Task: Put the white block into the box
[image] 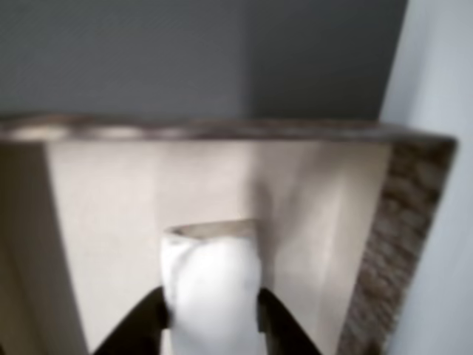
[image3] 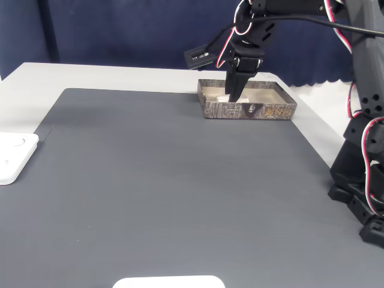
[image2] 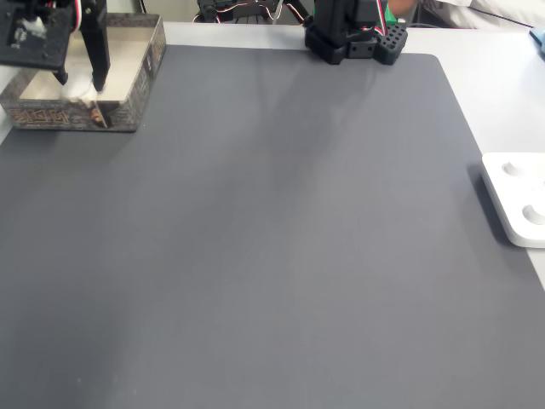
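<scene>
The white block [image: 211,285] sits between my two black fingers [image: 151,318], its far end low against the pale beige floor of the box [image: 103,207]. My gripper [image: 212,314] is shut on it. In a fixed view the gripper [image2: 88,85] reaches down into the box [image2: 128,115] at the mat's far left corner, with the block [image2: 82,89] showing white at its tips. In another fixed view the gripper [image3: 234,95] hangs inside the box [image3: 252,111] near its left end, and a bit of the block [image3: 222,97] peeks out beside the fingers.
A dark grey mat [image2: 281,239] covers the table. A white rounded device [image2: 518,198] lies at the mat's edge, also seen as the white device [image3: 12,157]. The arm's base [image3: 360,186] stands beside the mat. A white rounded thing [image3: 168,282] lies at the near edge.
</scene>
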Available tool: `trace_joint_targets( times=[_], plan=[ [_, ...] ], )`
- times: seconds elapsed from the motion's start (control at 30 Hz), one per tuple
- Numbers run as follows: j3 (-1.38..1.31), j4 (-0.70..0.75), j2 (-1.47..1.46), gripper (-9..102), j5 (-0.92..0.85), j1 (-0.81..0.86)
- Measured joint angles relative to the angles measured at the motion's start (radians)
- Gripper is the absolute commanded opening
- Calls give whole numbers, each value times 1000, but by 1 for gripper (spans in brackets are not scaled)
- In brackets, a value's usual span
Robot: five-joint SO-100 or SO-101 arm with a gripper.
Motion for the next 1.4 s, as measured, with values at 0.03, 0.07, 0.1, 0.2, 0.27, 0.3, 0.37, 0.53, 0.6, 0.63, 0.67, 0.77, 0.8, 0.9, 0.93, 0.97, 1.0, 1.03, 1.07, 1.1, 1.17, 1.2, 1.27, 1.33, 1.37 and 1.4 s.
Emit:
trace_joint_targets(
  times=[0.03,0.07,0.1,0.2,0.27,0.3,0.37,0.53,0.6,0.63,0.67,0.77,0.8,0.9,0.93,0.97,1.0,1.03,1.07,1.1,1.17,1.2,1.27,1.33,1.37,1.4],
  plan=[
    [0,0,0,26,0,0],
    [0,0,0,27,0,0],
    [0,0,0,28,0,0],
    [2,0,3,31,0,0],
    [2,0,12,32,0,0],
    [5,-2,23,33,0,0],
    [14,-8,60,34,0,0],
    [25,-11,176,35,0,0],
    [44,-11,230,34,-9,0],
    [58,-11,261,34,-14,-2],
    [77,-11,293,33,-20,-5],
    [155,-11,399,28,-49,-23],
    [187,-11,434,27,-64,-31],
    [285,-11,543,23,-121,-61],
    [321,-11,577,22,-143,-75],
    [356,-11,614,20,-166,-89],
    [391,-11,649,19,-193,-104],
    [425,-11,686,17,-222,-123],
    [459,-6,721,15,-250,-140],
    [489,-2,756,13,-278,-160],
    [549,9,827,8,-337,-201],
    [578,15,865,5,-371,-224],
    [637,31,936,2,-448,-276],
    [695,38,1000,-1,-532,-333],
    [723,41,1029,-2,-571,-364],
    [750,41,1060,-2,-607,-394]
  ],
)
